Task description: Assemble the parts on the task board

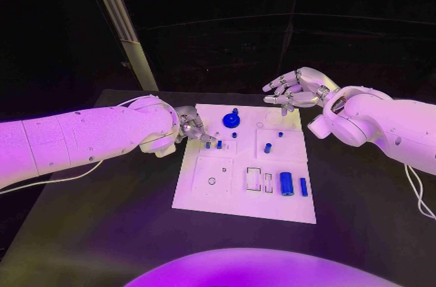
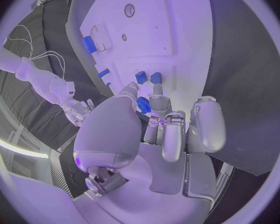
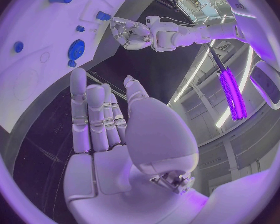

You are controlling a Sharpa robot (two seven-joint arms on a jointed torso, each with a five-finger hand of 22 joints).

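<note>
Dark surroundings close in around a black desk [image 1: 109, 224], on which the white task board [image 1: 207, 202] is laid square to the robot so that both arms can reach it. Blue parts are spread over the board: a round knobbed part [image 1: 232, 120] is seen near the far edge, small pegs [image 1: 268, 147] are stood upright about the middle, and a larger cylinder [image 1: 286, 183] is laid with a slimmer bar [image 1: 304, 187] beside it near the right edge, apparently waiting for their recesses.

The left hand [image 1: 193, 129] is brought low over the board's left edge, its fingers [image 2: 157, 104] curled down toward two small blue blocks [image 2: 147, 77]. Whether anything is pinched cannot be told; the fingertips are seen just beside the blocks. A seating or picking step is judged to be in hand there.

The right hand [image 1: 298, 87] is held raised beyond the far right corner, fingers apart and loosely bent, nothing in it, presumably kept out of the way.
</note>
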